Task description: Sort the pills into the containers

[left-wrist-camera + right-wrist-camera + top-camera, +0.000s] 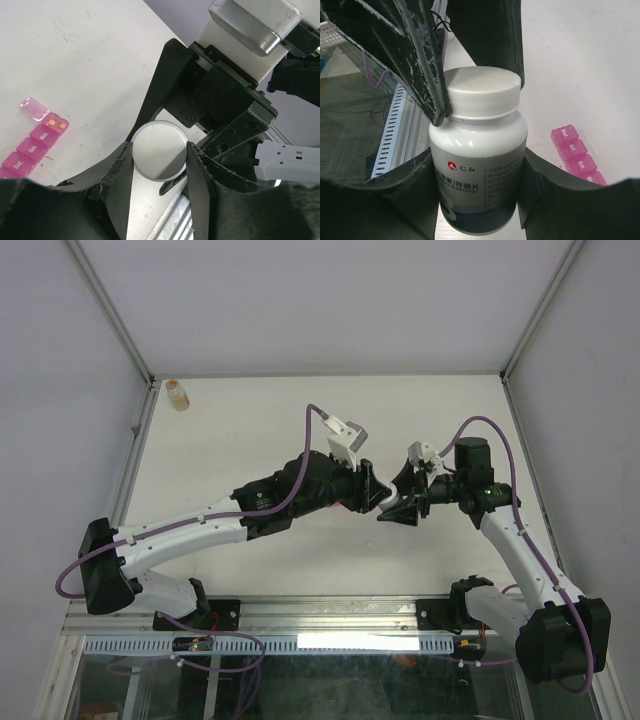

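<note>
A matte white table (250, 430) lies under both arms. A glossy white plastic bottle (477, 145) with a printed label is clamped by its body between the scuffed black fingers of the right gripper (477, 172). The left gripper (159, 152) pinches the bottle's round ribbed cap (482, 95) from both sides. Beside the bottle on the table lies a translucent pink plastic pill organiser (30, 150), a row of square lidded compartments. Its end compartment (57, 130) stands open with two small round orange pills (51, 122) inside.

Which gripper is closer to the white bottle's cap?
Left. The left gripper has its jaws clamped on the cap; the right gripper grips the bottle body below it.
</note>
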`<state>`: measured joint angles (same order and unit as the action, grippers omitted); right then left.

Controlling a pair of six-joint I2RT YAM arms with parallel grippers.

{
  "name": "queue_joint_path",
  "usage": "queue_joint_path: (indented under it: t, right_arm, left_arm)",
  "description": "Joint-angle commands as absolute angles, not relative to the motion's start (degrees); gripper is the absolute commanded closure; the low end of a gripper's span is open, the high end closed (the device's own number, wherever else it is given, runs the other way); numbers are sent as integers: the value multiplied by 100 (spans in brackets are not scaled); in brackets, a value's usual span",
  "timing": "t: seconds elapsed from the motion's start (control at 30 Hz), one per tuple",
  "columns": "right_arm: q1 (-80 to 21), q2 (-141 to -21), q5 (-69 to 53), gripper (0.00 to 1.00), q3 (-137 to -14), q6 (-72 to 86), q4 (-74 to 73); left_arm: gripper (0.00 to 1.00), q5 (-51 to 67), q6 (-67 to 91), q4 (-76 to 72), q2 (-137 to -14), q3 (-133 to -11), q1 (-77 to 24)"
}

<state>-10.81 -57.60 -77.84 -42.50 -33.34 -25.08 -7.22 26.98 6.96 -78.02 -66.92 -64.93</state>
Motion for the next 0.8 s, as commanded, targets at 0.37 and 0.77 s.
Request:
queue_joint_path:
  t: [0.37,0.77]
  right_arm:
    - [-1055,-5645,-7937,100,-4429,-3323,-2295]
    - [-1055,-5634,-7953,100,-4421,-3322,-2287]
  left_arm:
    - [40,3015,-1314,446,-7520,-6417,-6406]
    - [1,-187,1286,-457,-6729,-6107,-6322]
